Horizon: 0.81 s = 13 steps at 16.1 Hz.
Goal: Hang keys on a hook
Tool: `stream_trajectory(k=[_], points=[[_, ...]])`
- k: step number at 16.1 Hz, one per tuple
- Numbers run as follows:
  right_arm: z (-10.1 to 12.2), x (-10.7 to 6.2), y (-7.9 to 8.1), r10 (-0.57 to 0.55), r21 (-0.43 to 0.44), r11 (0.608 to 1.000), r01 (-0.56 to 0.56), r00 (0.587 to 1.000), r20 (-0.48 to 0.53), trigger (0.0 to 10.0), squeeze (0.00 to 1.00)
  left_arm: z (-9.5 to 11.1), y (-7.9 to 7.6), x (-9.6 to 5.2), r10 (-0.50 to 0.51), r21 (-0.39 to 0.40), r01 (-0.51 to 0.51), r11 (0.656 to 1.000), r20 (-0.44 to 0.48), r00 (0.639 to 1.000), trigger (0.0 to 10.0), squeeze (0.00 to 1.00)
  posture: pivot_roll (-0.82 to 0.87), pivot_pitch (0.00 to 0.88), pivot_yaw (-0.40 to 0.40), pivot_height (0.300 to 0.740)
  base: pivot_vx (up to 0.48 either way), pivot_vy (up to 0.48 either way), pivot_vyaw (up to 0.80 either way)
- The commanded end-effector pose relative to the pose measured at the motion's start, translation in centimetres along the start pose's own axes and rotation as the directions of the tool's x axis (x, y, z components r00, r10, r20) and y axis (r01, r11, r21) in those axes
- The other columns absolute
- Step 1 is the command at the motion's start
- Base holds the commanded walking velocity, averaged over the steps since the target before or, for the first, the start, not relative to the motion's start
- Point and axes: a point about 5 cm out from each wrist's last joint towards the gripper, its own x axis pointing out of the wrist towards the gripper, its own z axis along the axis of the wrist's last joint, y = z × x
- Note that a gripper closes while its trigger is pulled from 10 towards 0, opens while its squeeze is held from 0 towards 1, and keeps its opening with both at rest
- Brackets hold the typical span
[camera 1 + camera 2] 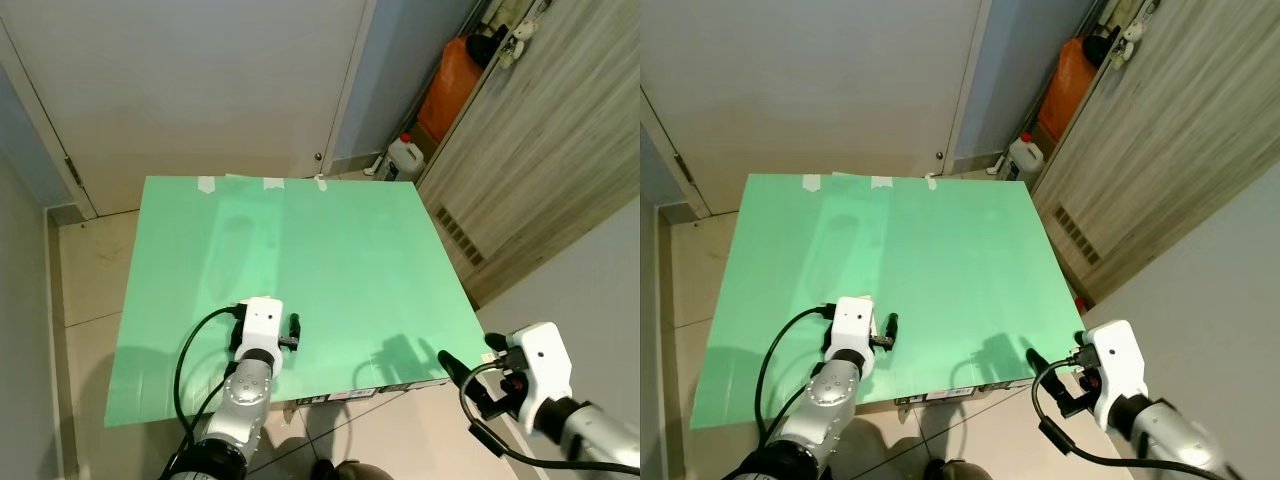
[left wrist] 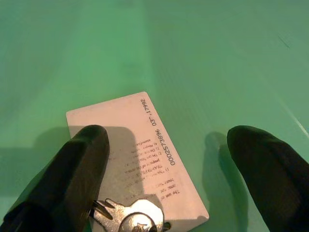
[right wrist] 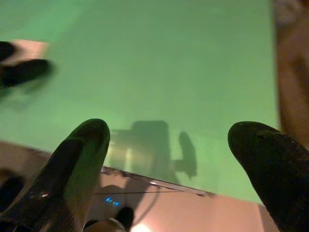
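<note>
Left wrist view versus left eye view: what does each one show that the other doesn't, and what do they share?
The left wrist view alone shows a white card with printed numbers lying on the green surface, and silver keys at its near end, between the open fingers of the left gripper.

The left eye view alone shows the room: a white door, a wooden cabinet, a white jug, and the right gripper at the near right corner.

Both show the green surface and the left gripper.

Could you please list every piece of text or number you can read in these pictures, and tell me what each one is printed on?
"0002573896 03*,17992" (last part unsure): on the white card lying on the green sheet, under the left gripper beside the keys.
Smaller lines on the card: too blurred to read.
</note>
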Motion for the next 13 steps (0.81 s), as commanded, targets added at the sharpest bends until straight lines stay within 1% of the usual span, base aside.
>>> stream_trajectory(k=[1,3,5,7,8,10,12,13], points=[[0.7,-0.6,-0.4,0.023,-0.019,1.000,-0.023,1.000,0.000,10.0,0.00,-0.8,-1.5,-0.3,-0.039,0.013,0.039,0.999,-0.037,0.999,10.0,0.00,-0.27,0.186,-0.198,0.740,0.000,0.000,0.00],[0.9,-0.6,-1.1,-0.004,-0.031,1.000,0.004,1.000,-0.003,10.0,0.00,-0.7,-1.8,-0.1,-0.055,0.025,0.056,0.998,-0.046,0.997,10.0,0.00,-0.27,0.185,-0.204,0.740,0.000,0.000,0.00],[0.9,-0.6,-1.2,-0.011,-0.029,1.000,0.011,1.000,-0.003,10.0,0.00,-1.1,-2.0,-0.1,-0.063,0.040,0.066,0.997,-0.074,0.995,10.0,0.00,-0.27,0.186,-0.209,0.740,0.000,0.000,0.00],[0.9,-0.4,-0.5,0.003,-0.016,1.000,-0.003,1.000,-0.010,10.0,0.00,-2.9,-1.5,-0.5,-0.061,0.064,0.071,0.995,-0.148,0.987,10.0,0.00,-0.27,0.193,-0.212,0.740,0.000,0.000,0.00],[0.7,-0.3,-0.3,0.001,-0.007,1.000,-0.001,1.000,-0.011,10.0,0.00,-3.3,-1.3,-0.7,-0.061,0.067,0.072,0.995,-0.161,0.985,10.0,0.00,-0.27,0.196,-0.212,0.740,0.000,0.000,0.00],[0.5,-0.3,0.2,-0.001,0.004,1.000,0.001,1.000,-0.011,10.0,0.00,-4.8,-0.6,-1.3,-0.037,0.069,0.054,0.996,-0.226,0.973,10.0,0.00,-0.27,0.200,-0.213,0.740,0.000,0.000,0.00],[0.7,-0.4,0.4,0.000,0.006,1.000,0.000,1.000,-0.009,10.0,0.00,-5.7,-0.4,-1.7,-0.027,0.073,0.047,0.996,-0.257,0.966,10.0,0.00,-0.28,0.209,-0.218,0.740,0.000,0.000,0.00],[0.8,-0.5,0.5,0.001,0.008,1.000,0.000,1.000,-0.010,10.0,0.00,-5.8,-0.4,-1.7,-0.026,0.080,0.047,0.996,-0.256,0.966,10.0,0.00,-0.29,0.212,-0.220,0.740,0.000,0.000,0.00]])
